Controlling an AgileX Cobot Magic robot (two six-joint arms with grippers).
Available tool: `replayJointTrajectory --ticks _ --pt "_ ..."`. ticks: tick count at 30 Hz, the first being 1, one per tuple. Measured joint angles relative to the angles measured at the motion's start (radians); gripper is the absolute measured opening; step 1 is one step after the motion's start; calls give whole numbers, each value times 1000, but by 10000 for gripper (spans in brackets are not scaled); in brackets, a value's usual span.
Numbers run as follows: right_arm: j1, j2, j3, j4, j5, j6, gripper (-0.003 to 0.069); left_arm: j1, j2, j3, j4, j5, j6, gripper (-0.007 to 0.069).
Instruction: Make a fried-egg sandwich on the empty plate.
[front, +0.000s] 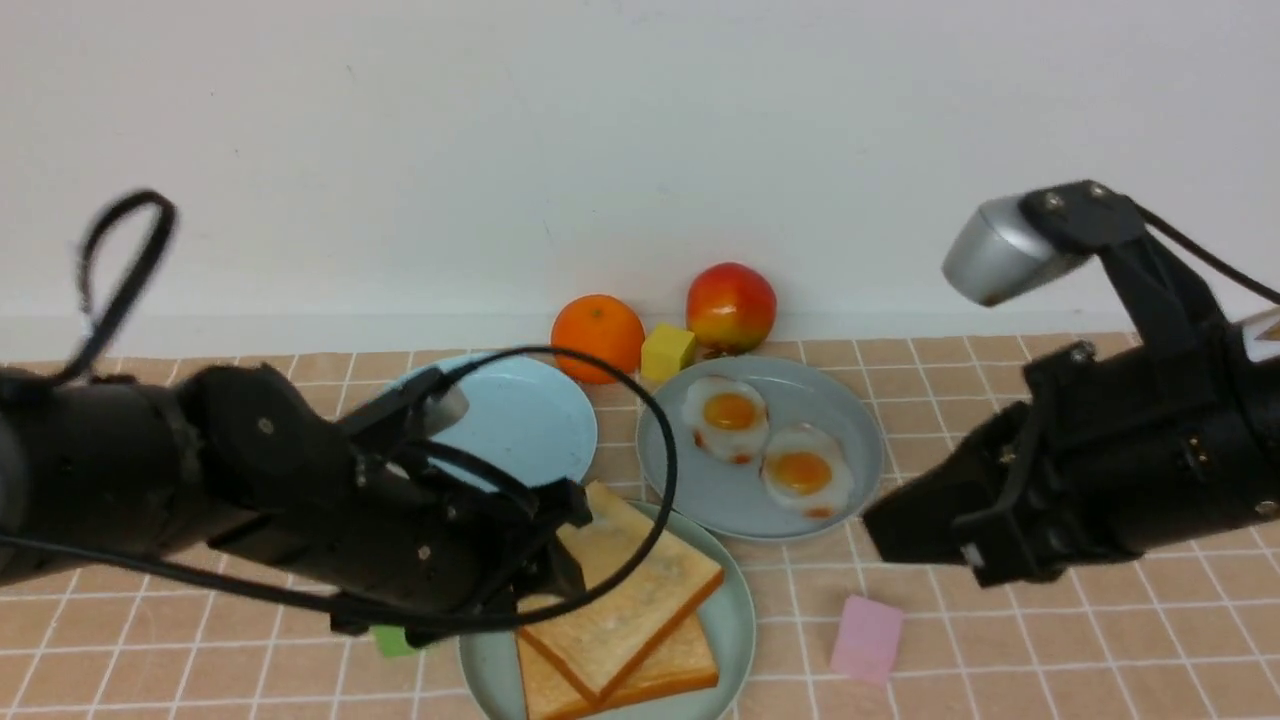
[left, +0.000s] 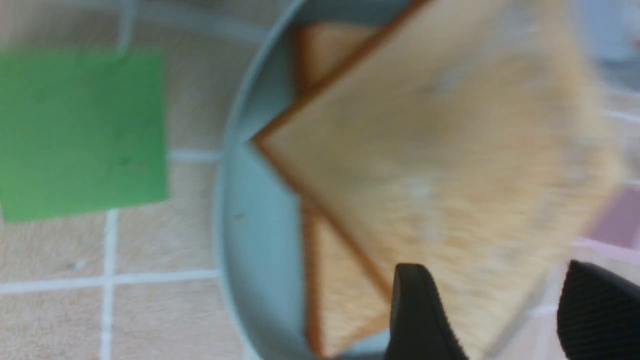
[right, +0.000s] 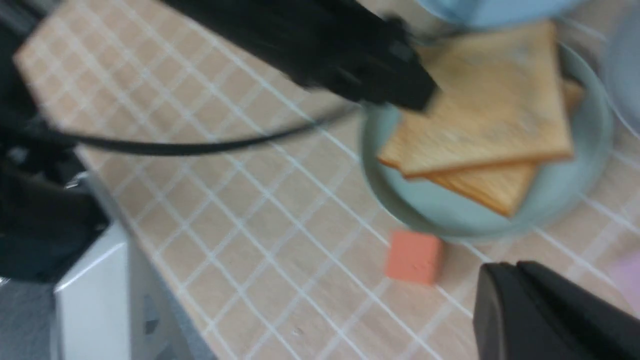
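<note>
Two toast slices (front: 625, 610) lie stacked on the mint plate (front: 735, 630) with no egg between — both eggs (front: 765, 445) sit on the grey plate behind it. Left end effector (left: 505, 312) gapes open over the toast; right end effector (front: 880, 530) looks closed. Risk: withdrawing fingers drag the top slice askew.

We see two toast slices (front: 625, 625) stacked askew on the mint-green plate (front: 738, 620) at the near edge of the checked cloth (front: 1000, 660). The left gripper (front: 560, 545) sits at the upper slice's far-left corner. Two fried eggs (front: 765, 445) lie on the grey-blue plate (front: 860, 440); the sky-blue plate (front: 530, 415) is beside it. An orange (front: 597, 337), yellow cube (front: 667, 351) and apple (front: 731, 307) line the wall. The right gripper (front: 880, 530) hovers above a pink square (front: 866, 638).
</note>
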Motion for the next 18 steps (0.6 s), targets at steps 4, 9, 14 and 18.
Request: replayJointTrajectory --ticks 4,9,14,18 --pt "0 -109 29 -159 16 198 45 0 -121 -1 59 72 13 393" --pt "0 -342 126 -281 -21 245 52 0 -307 1 96 216 1 379" --pt "0 -583 289 -350 -101 249 56 0 -528 50 110 352 -20 302" --pt "0 -772 430 -354 -119 261 60 0 -754 142 121 457 -53 155"
